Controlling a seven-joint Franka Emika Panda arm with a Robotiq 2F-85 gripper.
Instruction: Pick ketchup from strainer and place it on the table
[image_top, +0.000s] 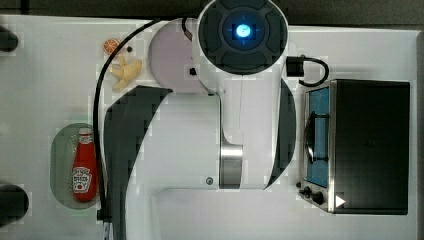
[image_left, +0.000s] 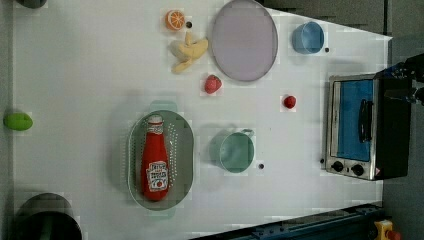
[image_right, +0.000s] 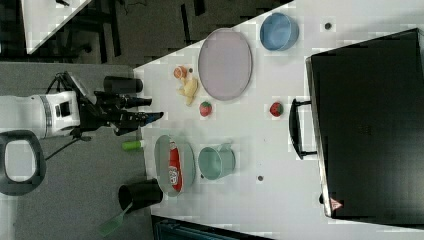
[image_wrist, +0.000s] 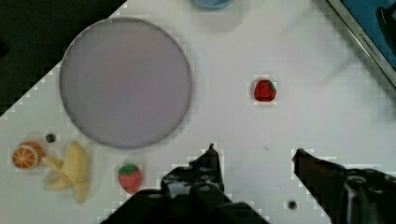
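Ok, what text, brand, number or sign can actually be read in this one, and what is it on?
Ketchup label: print is there, too blurred to read.
Toaster oven: red warning triangle at a front corner, no legible words.
Oven door frame in the wrist view: small lettering, unreadable.
Nothing else carries text.

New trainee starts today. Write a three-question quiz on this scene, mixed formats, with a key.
1. True or false: the ketchup lies in the strainer.
2. In the left view, what stands just right of the strainer? A) blue bowl B) green cup C) oven
3. Fill in: the hand's fingers are ____ with nothing between them.

Key:
1. True; its white cap points toward the banana.
2. B, the green cup; the blue bowl and oven sit farther off.
3. Open, above bare table.
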